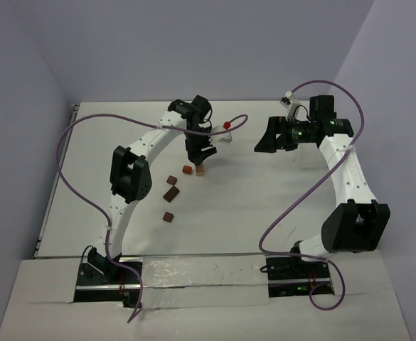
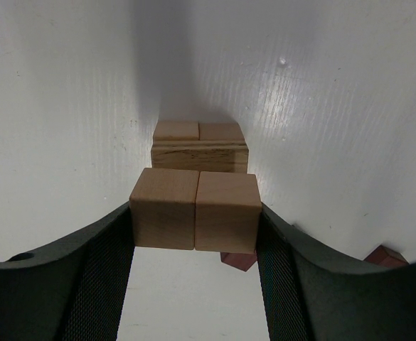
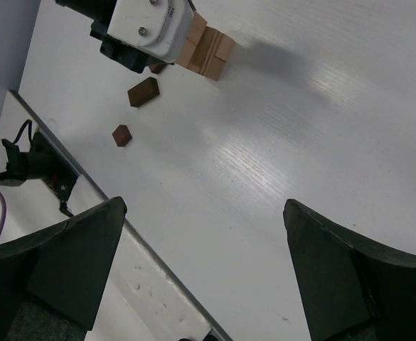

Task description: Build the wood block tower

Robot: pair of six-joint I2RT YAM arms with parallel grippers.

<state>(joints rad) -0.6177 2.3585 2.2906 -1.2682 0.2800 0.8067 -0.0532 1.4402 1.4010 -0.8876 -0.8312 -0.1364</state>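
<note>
My left gripper [image 2: 193,234] is shut on two light tan wood blocks [image 2: 193,209] held side by side between its fingers. Just beyond them on the table stands the tower [image 2: 199,148], a low tan stack with two cube tops showing. I cannot tell whether the held blocks touch it. In the top view the left gripper [image 1: 199,158] hangs over the tan stack [image 1: 201,170]. Dark reddish-brown blocks [image 1: 187,169] [image 1: 173,180] [image 1: 171,193] lie to its near left. My right gripper [image 1: 264,140] is open and empty, well to the right; its own view [image 3: 204,263] shows bare table between the fingers.
Another dark block [image 1: 168,217] lies nearer the arm bases. A small white bracket with a red piece [image 1: 226,126] sits on the left wrist. Purple cables loop above both arms. The table's front edge [image 3: 87,177] runs through the right wrist view.
</note>
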